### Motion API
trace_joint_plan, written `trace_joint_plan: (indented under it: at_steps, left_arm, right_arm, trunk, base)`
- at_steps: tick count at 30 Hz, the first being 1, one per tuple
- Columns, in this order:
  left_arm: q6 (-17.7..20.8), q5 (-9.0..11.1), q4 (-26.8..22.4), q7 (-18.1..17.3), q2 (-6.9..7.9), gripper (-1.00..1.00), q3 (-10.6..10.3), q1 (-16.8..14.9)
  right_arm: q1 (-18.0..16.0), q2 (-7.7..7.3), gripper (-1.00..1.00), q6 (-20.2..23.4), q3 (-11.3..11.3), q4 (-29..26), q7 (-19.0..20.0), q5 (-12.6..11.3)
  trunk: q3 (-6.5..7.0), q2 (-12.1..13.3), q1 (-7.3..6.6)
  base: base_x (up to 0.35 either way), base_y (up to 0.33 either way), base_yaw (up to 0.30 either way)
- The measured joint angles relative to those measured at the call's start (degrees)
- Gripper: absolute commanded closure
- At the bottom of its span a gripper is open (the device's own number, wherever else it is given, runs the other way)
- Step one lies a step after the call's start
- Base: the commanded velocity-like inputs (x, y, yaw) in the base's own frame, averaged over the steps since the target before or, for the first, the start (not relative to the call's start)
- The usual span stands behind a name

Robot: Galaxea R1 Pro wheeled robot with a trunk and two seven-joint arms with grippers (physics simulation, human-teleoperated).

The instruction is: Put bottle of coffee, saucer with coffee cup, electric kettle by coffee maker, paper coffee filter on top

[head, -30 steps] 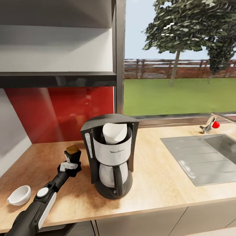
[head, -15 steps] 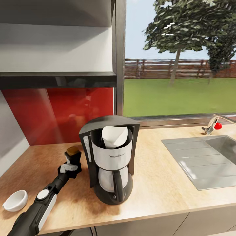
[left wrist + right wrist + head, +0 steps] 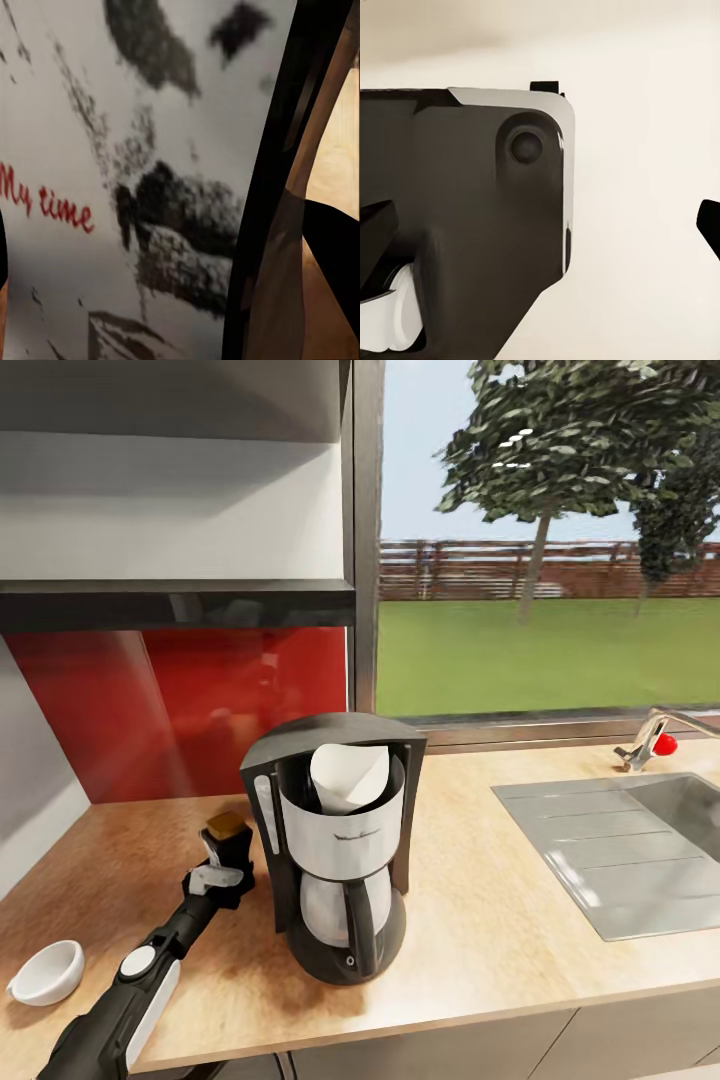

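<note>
The black coffee maker stands mid-counter on the tan kitchen countertop, with a white paper coffee filter sitting in its top. Just to its left, my left gripper is shut on the bottle of coffee, gold-tan cap up, low over the counter. Whether the bottle touches the counter I cannot tell. The left wrist view has the bottle's label pressed close to the lens. A small white coffee cup lies at the counter's near left. The dark kitchen shelf hangs above. My right gripper has its dark fingertips spread wide.
A steel sink with a faucet and red knob takes up the counter's right side. A red backsplash and a window back the counter. A dark part of the robot lies close before the right wrist camera.
The camera shifted slightly early on. My left gripper has carried the bottle a little rightward, closer to the coffee maker, and slightly lower.
</note>
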Motion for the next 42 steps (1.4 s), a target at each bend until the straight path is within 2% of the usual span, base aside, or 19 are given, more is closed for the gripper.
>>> trace_joint_plan:
  at_steps: [4, 14, 15, 42]
  left_arm:
    - [0.0, 0.1, 0.0, -0.4, -0.72, 1.0, -0.1, 0.0]
    - [0.0, -0.1, 0.1, -0.6, -0.73, 1.0, -0.1, 0.0]
    - [0.0, -0.3, 0.1, -0.6, -0.72, -1.0, -0.1, 0.0]
    - [-0.2, 0.1, 0.1, -0.6, -0.63, -1.0, -0.1, 0.0]
  right_arm:
    - [0.0, 0.0, -1.0, 0.0, 0.0, 0.0, 0.0, -0.1]
    - [0.0, -0.01, -1.0, 0.0, 0.0, 0.0, 0.0, -0.1]
    - [0.0, -0.01, -1.0, 0.0, 0.0, 0.0, 0.0, -0.1]
    - [0.0, -0.01, -1.0, 0.0, 0.0, 0.0, 0.0, -0.1]
  trunk:
    - [0.0, 0.0, 0.0]
    - [0.0, 0.0, 0.0]
    - [0.0, 0.0, 0.0]
    - [0.0, 0.0, 0.0]
  base:
    - [0.0, 0.0, 0.0]
    - [0.0, 0.0, 0.0]
    - [0.0, 0.0, 0.0]
    - [0.0, 0.0, 0.0]
